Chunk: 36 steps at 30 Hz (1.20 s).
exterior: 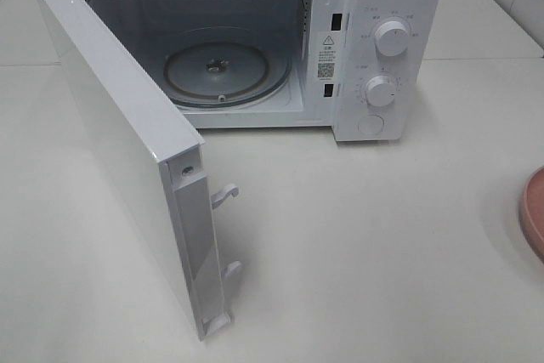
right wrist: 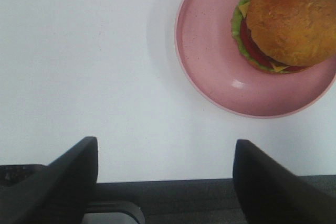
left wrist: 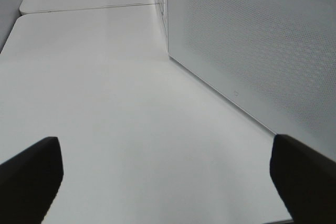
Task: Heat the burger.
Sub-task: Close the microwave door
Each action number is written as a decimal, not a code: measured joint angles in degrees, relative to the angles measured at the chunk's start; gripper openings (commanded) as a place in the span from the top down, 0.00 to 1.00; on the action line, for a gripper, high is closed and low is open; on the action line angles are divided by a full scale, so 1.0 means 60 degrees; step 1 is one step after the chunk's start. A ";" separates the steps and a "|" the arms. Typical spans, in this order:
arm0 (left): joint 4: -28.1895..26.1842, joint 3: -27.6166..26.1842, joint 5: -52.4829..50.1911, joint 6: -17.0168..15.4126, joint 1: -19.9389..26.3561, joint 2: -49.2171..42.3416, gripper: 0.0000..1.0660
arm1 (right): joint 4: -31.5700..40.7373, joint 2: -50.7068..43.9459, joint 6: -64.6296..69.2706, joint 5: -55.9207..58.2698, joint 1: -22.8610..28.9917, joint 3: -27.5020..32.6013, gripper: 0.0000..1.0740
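Both arms' fingers [right wrist: 71, 179] spread, holding nothing; burger [right wrist: 286, 22] sits by its plate's [right wrist: 210, 72] edge.

A: Can you read any words here?

B: Not really. The microwave [exterior: 255, 40] has a white sticker [exterior: 327, 55] on its front, just right of the opening. It shows a warning triangle on top, some tiny lines of text, and a square code at the bottom. The letters are too small to read.

A: What about the knobs?

B: The top knob [exterior: 392, 37] and the lower knob [exterior: 380, 90] both have little grey marks around them, with a small heading above each. They are too blurry to read.

A: Anything on the door [left wrist: 252, 45]?

B: Only a tiny mark near its bottom edge. I cannot tell what it says.
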 measured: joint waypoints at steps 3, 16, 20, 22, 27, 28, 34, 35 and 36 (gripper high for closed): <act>0.0000 0.0000 0.0000 0.0000 0.0000 0.0000 0.04 | 0.0000 -0.0907 -0.0162 0.0048 0.0000 0.0029 0.37; 0.0000 0.0000 0.0000 0.0000 0.0000 0.0000 0.04 | 0.0191 -0.4249 -0.0277 -0.0315 0.0000 0.1165 0.37; 0.0000 0.0000 0.0000 0.0000 0.0000 0.0000 0.04 | 0.0363 -0.4994 -0.0449 -0.0583 0.0000 0.1394 0.37; 0.0000 0.0000 0.0000 0.0000 0.0000 0.0000 0.04 | 0.0420 -0.5195 -0.0516 -0.0668 0.0000 0.1423 0.37; 0.0000 0.0000 0.0000 0.0000 0.0000 0.0000 0.04 | 0.0477 -0.5338 -0.0525 -0.0707 0.0000 0.1432 0.37; 0.0000 0.0000 0.0000 0.0000 0.0000 0.0000 0.04 | 0.0477 -0.5338 -0.0525 -0.0726 0.0000 0.1432 0.37; 0.0000 0.0000 0.0000 0.0000 0.0000 0.0000 0.04 | 0.0506 -0.5730 -0.0535 -0.0726 0.0000 0.1432 0.37; 0.0000 0.0000 0.0000 0.0000 0.0000 0.0000 0.04 | 0.0506 -0.5730 -0.0535 -0.0726 0.0000 0.1432 0.37; 0.0000 0.0000 0.0000 0.0000 0.0000 0.0000 0.04 | 0.0506 -0.5863 -0.0535 -0.0726 0.0000 0.1432 0.37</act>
